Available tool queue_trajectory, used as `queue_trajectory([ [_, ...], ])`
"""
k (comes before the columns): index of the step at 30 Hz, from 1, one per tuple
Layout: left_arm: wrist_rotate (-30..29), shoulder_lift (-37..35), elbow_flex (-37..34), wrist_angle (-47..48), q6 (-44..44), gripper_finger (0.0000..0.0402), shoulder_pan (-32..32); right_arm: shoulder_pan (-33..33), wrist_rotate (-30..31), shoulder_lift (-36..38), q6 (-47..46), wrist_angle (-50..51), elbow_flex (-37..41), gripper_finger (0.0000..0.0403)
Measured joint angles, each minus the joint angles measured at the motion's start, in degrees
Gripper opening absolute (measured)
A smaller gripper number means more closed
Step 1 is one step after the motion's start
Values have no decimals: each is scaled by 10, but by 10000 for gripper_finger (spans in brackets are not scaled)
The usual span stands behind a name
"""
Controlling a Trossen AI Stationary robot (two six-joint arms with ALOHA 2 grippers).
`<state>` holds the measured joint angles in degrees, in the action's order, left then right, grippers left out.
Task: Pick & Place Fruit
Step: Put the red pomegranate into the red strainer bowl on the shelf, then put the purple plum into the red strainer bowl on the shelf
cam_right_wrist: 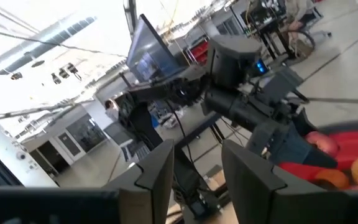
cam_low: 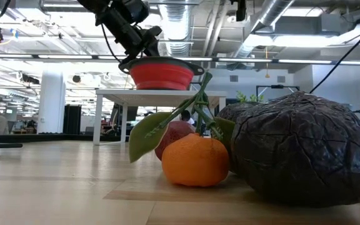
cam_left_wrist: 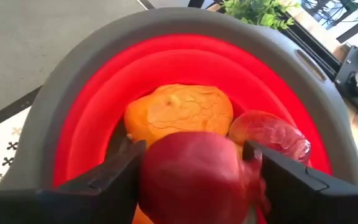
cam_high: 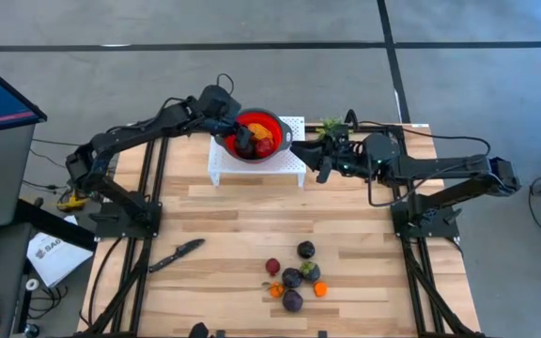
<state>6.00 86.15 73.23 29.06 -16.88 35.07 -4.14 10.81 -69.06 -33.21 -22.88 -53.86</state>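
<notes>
At least three pieces already lie in the red bowl (cam_left_wrist: 79, 112); the left tool (cam_high: 243, 137) holds a red fruit (cam_left_wrist: 194, 180) above them. It looks light, hard and slick (best gripped across its middle). The right tool (cam_high: 323, 160) waits beside, fingers apart and empty.

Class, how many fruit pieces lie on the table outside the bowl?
7 fruit pieces, clustered near the front edge: one red, two orange, four dark; others may hide.
</notes>
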Motion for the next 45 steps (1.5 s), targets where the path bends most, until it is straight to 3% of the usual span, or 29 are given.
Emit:
queue_trajectory([
  [13,-16,-14,0,-18,1,309,8,0,-2,0,-2,-1,0,133],
  [25,-12,-168,0,-21,82,288,-25,-3,-23,0,-2,19,0,133],
  [27,-12,-193,0,-21,92,285,-36,-4,-37,2,2,82,-14,135],
  [32,-16,-229,0,-19,94,278,-57,40,-44,0,5,403,-127,145],
  [36,-17,-237,0,-19,93,273,-64,82,-72,-46,-52,617,-181,175],
  [41,-17,-235,0,-16,90,265,-64,117,-154,-110,-161,750,-186,246],
  [45,-17,-229,0,-12,90,260,-64,128,-194,-175,-214,770,-186,299],
])
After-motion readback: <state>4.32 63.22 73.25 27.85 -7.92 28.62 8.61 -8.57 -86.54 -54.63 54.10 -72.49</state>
